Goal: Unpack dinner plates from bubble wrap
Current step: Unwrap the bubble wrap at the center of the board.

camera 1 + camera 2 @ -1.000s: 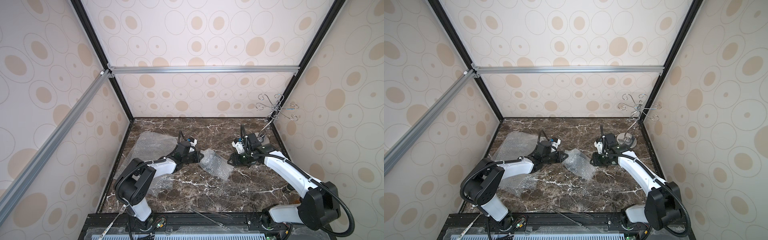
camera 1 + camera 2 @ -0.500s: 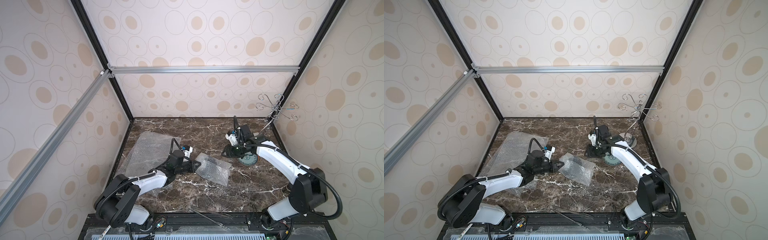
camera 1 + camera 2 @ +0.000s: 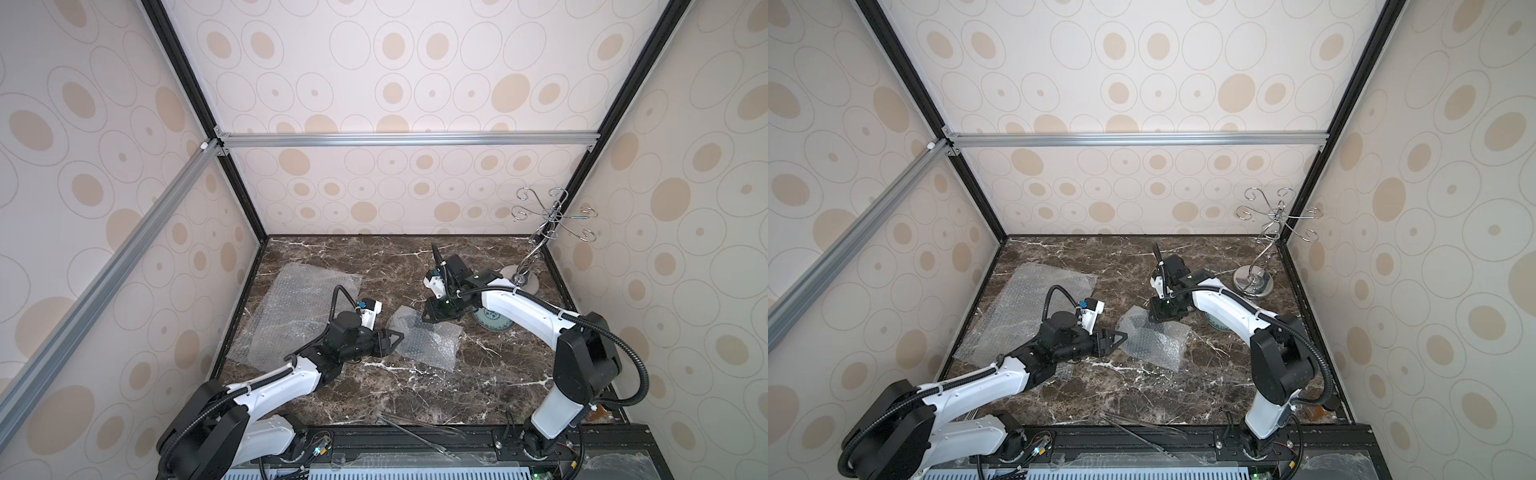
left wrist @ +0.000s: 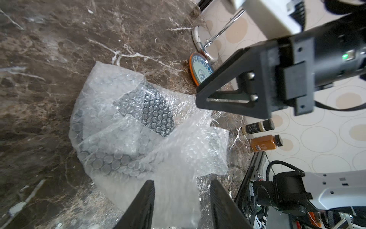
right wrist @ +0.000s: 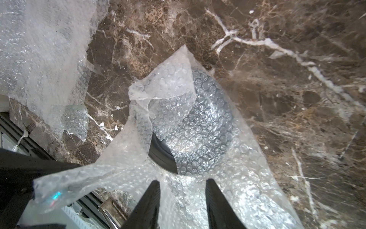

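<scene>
A black dinner plate (image 5: pixel 162 156) lies half wrapped in crumpled bubble wrap (image 3: pixel 424 340) at mid-table; its dark shape also shows through the bubbles in the left wrist view (image 4: pixel 156 113). My left gripper (image 3: pixel 392 337) sits at the wrap's left edge, open, with a loose flap between the jaws (image 4: pixel 182 184). My right gripper (image 3: pixel 434 316) hangs over the wrap's far corner, open, its fingers astride the sheet (image 5: pixel 183 182). A pale patterned plate rests on an orange one (image 4: pixel 200 69), to the right behind the right arm (image 3: pixel 494 323).
Flat bubble wrap sheets (image 3: pixel 303 307) cover the table's left side under the left arm. A wire stand with a shiny disc base (image 3: pixel 524 279) stands in the far right corner. Two small bottles (image 4: pixel 261 136) lie by the right wall. Metal tongs (image 3: pixel 415 432) lie at the front edge.
My left gripper has opened, letting go of the wrap edge, after drawing the bundle slightly toward the front. My right gripper has moved left from the stacked plates to the bundle's far corner.
</scene>
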`<state>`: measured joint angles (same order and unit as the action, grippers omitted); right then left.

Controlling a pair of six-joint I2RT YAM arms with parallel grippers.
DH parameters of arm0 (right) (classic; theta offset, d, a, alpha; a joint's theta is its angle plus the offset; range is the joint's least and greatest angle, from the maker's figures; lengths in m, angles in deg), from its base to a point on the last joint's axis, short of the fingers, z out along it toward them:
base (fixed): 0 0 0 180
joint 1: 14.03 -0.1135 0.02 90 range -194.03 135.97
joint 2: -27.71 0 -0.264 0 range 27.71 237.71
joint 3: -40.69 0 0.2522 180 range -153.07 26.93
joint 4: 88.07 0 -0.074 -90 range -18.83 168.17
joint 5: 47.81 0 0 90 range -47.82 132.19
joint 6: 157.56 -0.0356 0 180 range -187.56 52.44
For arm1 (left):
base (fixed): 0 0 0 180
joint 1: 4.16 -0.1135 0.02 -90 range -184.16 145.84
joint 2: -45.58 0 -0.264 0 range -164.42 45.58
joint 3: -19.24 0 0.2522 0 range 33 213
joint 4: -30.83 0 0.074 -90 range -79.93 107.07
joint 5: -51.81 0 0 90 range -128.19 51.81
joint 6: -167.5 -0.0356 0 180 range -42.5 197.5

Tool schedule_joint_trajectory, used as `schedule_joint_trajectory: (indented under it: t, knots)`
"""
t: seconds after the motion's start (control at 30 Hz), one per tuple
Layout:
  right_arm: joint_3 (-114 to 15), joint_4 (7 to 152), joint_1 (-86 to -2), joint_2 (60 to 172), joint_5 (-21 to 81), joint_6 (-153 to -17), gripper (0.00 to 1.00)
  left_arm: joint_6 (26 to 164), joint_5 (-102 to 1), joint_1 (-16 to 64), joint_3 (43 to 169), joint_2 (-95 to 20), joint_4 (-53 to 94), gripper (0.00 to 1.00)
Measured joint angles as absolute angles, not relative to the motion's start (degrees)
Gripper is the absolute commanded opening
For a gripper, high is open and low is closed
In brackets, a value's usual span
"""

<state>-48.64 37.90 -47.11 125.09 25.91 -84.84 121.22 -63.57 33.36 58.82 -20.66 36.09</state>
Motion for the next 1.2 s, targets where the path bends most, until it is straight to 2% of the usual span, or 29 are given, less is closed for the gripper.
schedule_joint_trajectory:
  t: [0.2, 0.4, 0.73, 0.97, 1.2]
  knots:
    - [-44.18, 39.56, -53.27, 124.63, 26.72, -86.63, 0.41, 121.29, -60.03, 33.47, 57.18, -12.24, 28.88, 0.59]
    - [-39.04, 40.63, -59.59, 121.16, 27.44, -89.45, 0.41, 121.42, -55.97, 33.16, 57.56, -8.33, 23.79, 0.62]
    - [-29.19, 44.70, -66.52, 116.70, 29.19, -94.06, 0.40, 121.94, -55.95, 32.42, 61.49, -14.01, 23.52, 0.62]
    - [-22.93, 48.76, -66.96, 117.84, 30.35, -96.93, 0.40, 122.38, -57.65, 32.33, 63.65, -18.23, 26.28, 0.60]
    - [-21.03, 51.43, -66.91, 117.86, 32.21, -98.41, 0.39, 125.42, -59.84, 32.70, 60.75, -20.92, 33.21, 0.59]
